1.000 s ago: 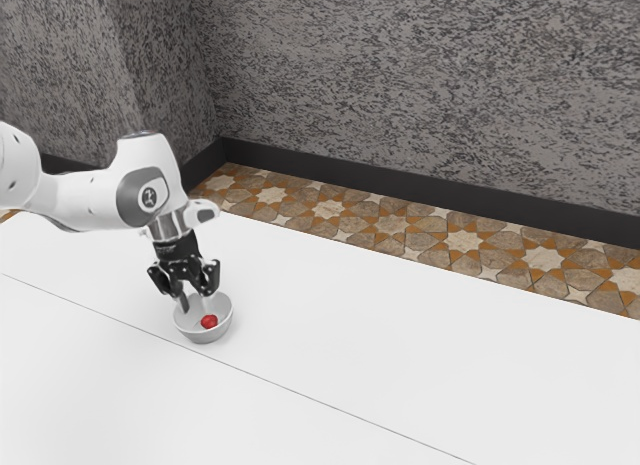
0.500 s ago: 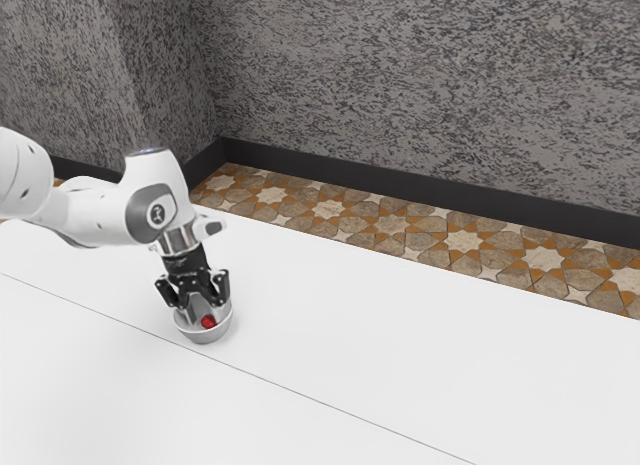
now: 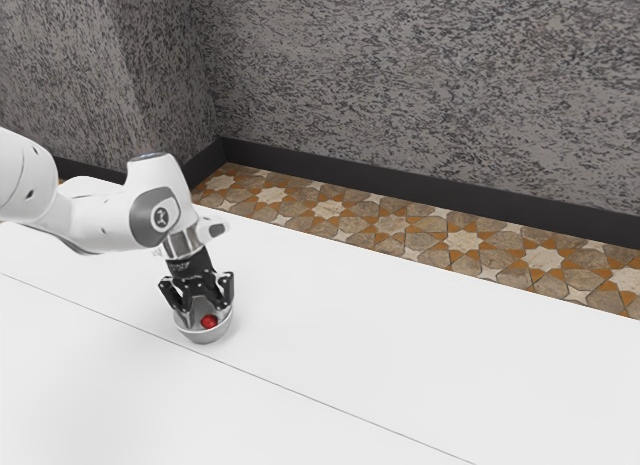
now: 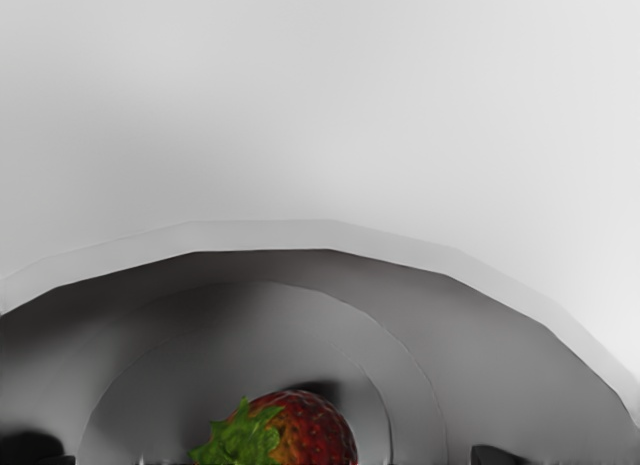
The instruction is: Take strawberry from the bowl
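Note:
My black gripper (image 3: 205, 313) reaches down into the small grey bowl (image 3: 203, 335), its two fingers apart inside the rim. Between and just below them lies the red strawberry (image 3: 209, 322) on the bowl's floor. In the wrist view the strawberry (image 4: 308, 425) shows its green leaves and red side, inside the bowl (image 4: 500, 325). Dark tips of the open gripper (image 4: 272, 455) stand on both sides of it, with a gap to each. Part of the fruit is cut off at the view's edge.
The bowl stands on a white table (image 3: 400, 355) near a thin seam line. Beyond the table's far edge are a patterned tile floor (image 3: 390, 225) and a grey textured wall (image 3: 430, 85).
My hand has come down and slightly toward the exterior view's right, so the fingers are now inside the bowl. The strawberry and the bowl have not visibly moved.

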`<state>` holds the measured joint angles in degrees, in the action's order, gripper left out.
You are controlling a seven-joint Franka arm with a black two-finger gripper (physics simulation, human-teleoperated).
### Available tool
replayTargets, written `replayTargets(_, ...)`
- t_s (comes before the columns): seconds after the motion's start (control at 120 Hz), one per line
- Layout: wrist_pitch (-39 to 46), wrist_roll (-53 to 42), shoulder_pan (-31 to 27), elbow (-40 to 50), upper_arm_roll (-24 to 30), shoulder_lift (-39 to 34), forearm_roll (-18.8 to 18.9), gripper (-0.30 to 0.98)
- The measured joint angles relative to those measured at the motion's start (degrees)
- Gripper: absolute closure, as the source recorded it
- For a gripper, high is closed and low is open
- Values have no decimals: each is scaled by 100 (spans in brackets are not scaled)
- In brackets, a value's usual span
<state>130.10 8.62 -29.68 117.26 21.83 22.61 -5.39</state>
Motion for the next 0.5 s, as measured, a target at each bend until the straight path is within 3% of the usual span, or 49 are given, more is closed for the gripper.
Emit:
replayTargets(0.075,4,-51,1,12,0,-28,-23,15)
replayTargets(0.15,-4,-43,-1,31,-2,-74,58,40)
replayTargets(0.217,-21,0,-3,47,-3,-99,133,51)
replayTargets(0.5,-135,194,-35,75,-3,-330,269,59)
